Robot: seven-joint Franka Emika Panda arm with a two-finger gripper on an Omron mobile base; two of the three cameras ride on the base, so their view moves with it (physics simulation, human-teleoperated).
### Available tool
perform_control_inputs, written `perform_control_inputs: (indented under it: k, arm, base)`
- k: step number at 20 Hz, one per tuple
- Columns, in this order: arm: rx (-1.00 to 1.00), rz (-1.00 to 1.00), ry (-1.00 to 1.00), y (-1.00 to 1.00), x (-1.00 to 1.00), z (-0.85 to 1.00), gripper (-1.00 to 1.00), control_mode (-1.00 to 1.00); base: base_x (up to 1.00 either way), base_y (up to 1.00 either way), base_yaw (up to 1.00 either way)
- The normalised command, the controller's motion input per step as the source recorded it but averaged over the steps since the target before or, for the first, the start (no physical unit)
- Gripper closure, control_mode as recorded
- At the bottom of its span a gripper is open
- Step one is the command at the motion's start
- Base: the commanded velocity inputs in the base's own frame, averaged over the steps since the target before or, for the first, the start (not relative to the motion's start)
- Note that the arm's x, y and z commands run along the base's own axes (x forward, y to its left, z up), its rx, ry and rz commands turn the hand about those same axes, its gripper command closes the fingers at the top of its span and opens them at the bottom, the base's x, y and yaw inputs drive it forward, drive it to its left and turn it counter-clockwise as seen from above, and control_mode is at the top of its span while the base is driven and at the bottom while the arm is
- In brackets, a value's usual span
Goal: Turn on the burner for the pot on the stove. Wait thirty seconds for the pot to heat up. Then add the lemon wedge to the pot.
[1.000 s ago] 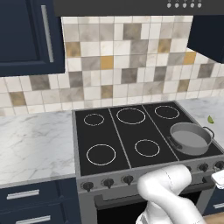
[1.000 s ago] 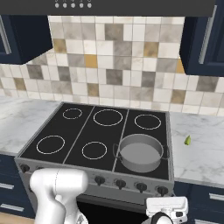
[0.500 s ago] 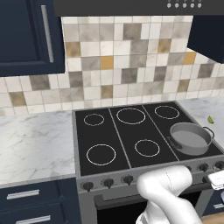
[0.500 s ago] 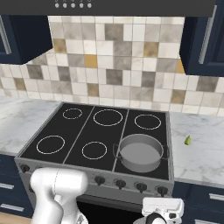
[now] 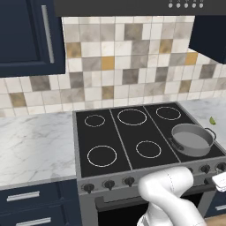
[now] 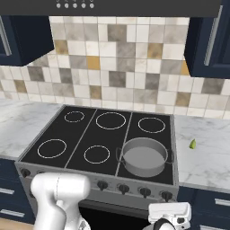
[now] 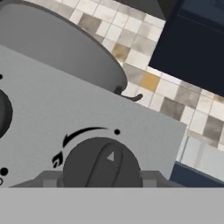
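The grey pot sits on the front right burner of the stove. In the hand view its side looms over the steel front panel. A tiny lemon wedge lies on the marble counter right of the stove. My gripper is low in front of the stove's right end, and its white hand faces the knob row. Its fingertips press on both sides of a dark knob, whose pointer is turned slightly right of straight up.
More dark knobs run along the stove front, one just left of the gripped knob. Marble counter flanks the stove. Navy cabinets hang above and stand below, and a hood spans the top.
The jaws have closed in on the knob. The hand has edged slightly toward the stove front. Pot and lemon wedge have not moved.
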Motion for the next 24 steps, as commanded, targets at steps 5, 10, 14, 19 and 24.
perform_control_inputs:
  k: [5, 10, 14, 19, 24]
  arm:
    - [-0.24, 0.42, -0.36, 0.06, -0.15, 0.06, 1.00, -1.00]
    - [-0.33, 0.38, -0.52, 0.37, -0.24, 0.23, 1.00, -1.00]
    - [-0.35, 0.48, -0.38, 0.16, 0.00, 0.16, 1.00, -1.00]
    - [-0.31, 0.59, -0.30, 0.03, -0.03, 0.04, 1.00, -1.00]
    - [-0.27, 0.61, -0.27, 0.04, -0.19, 0.00, 1.00, -1.00]
  base:
    - [0.00, 0.00, 0.00]
    - [0.00, 0.00, 0.00]
    - [0.00, 0.00, 0.00]
    - [0.00, 0.00, 0.00]
    - [0.00, 0.00, 0.00]
